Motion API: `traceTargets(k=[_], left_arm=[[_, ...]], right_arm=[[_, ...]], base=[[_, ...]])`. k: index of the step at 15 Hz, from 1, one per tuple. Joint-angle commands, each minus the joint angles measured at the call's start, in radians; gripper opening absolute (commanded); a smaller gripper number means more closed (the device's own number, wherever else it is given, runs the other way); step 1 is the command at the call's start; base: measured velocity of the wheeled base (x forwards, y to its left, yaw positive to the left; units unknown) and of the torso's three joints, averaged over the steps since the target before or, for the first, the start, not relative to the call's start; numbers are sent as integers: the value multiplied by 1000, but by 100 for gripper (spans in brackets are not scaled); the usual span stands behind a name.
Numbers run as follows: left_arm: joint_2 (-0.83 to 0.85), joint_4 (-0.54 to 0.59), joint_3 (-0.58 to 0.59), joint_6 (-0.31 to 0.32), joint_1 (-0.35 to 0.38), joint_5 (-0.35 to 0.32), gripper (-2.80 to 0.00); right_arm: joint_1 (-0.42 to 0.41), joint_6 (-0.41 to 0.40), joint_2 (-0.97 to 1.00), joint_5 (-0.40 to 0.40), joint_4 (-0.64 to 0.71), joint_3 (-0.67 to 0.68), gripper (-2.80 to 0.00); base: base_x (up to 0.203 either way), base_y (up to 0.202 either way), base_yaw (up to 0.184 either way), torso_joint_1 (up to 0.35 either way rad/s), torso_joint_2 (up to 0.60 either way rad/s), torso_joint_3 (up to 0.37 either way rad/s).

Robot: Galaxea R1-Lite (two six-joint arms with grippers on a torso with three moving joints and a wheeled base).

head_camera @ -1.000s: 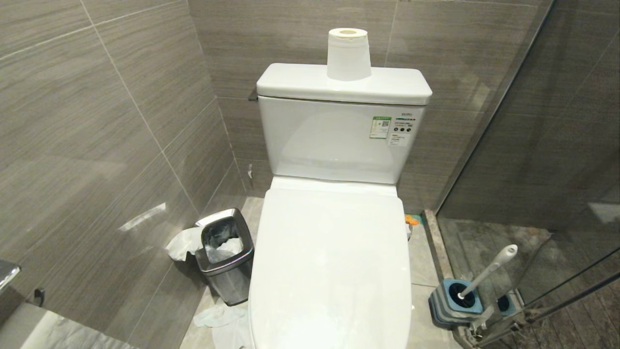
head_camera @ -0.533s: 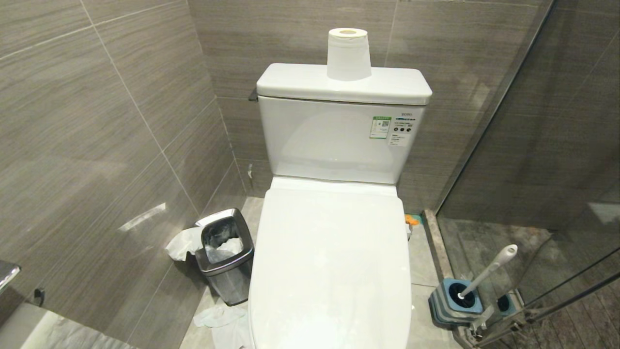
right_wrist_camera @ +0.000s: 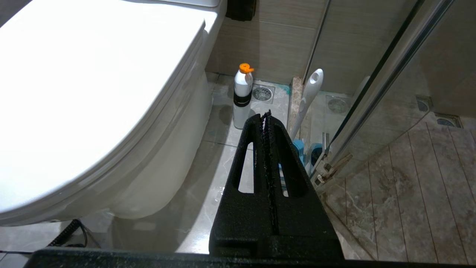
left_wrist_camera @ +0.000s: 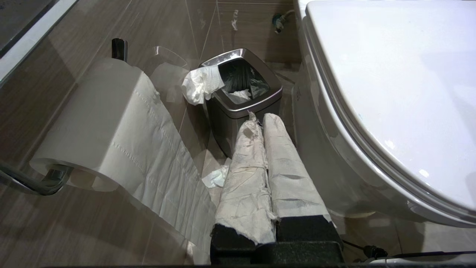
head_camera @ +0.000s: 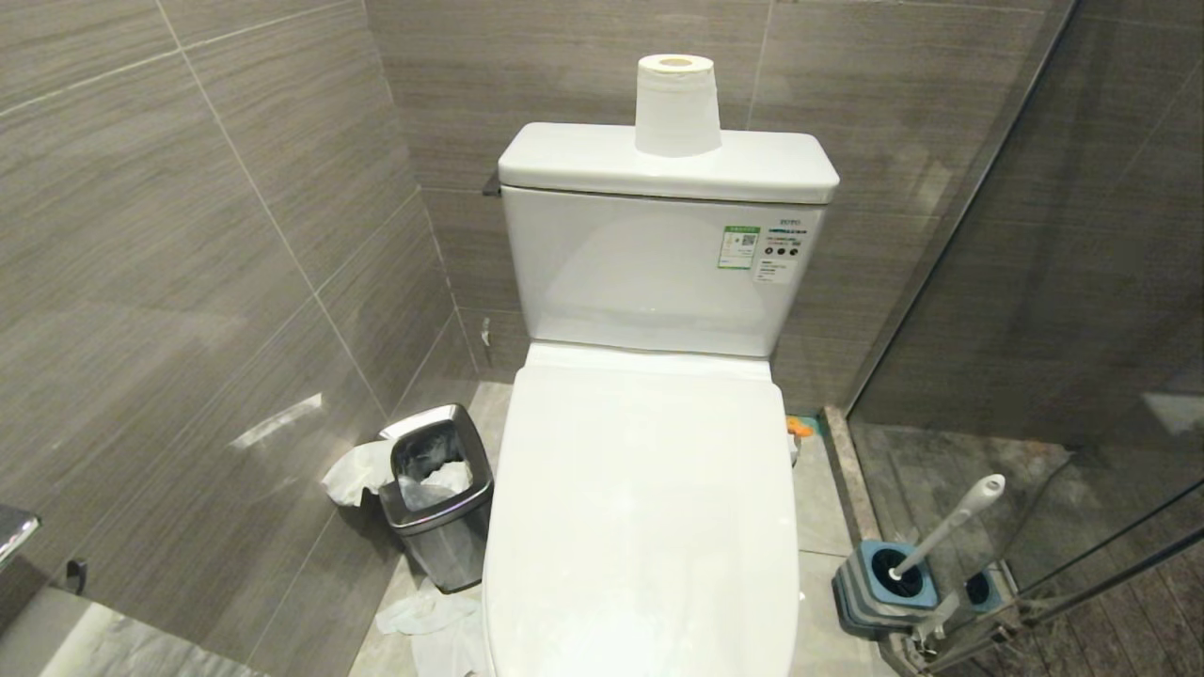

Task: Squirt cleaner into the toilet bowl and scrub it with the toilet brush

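Right now the toilet [head_camera: 649, 489] sits against the back wall with its lid down, so the bowl and any cleaner in it are hidden. A paper roll [head_camera: 677, 103] stands on the tank. The toilet brush [head_camera: 945, 527] stands tilted in its grey-and-blue holder [head_camera: 870, 588] on the floor to the toilet's right, beside the glass shower panel. A white bottle with an orange cap [right_wrist_camera: 242, 96] stands upright on the floor, also to the toilet's right, nearer the back wall than the brush. A steel waste bin [head_camera: 437, 494] with tissue spilling out is just beside the toilet's left. The left hand [left_wrist_camera: 259, 121], its fingers wrapped in white paper, hangs low beside the toilet's left, pressed together and empty. The right hand [right_wrist_camera: 266, 115] hangs beside the toilet's right, fingers together, holding nothing.
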Motion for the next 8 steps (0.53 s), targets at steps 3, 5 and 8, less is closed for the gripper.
traceTargets(k=[3,5,8], left_arm=[[0,0,1,0,0,-1,-280],[0,0,1,0,0,1,-280],[0,0,0,0,0,-1,-280]], right_arm=[[0,1,0,0,0,0,-280],[0,0,0,0,0,0,-280],[0,2,0,0,0,0,-280]], base=[[0,0,0,0,0,0],[0,0,0,0,0,0],[0,0,0,0,0,0]])
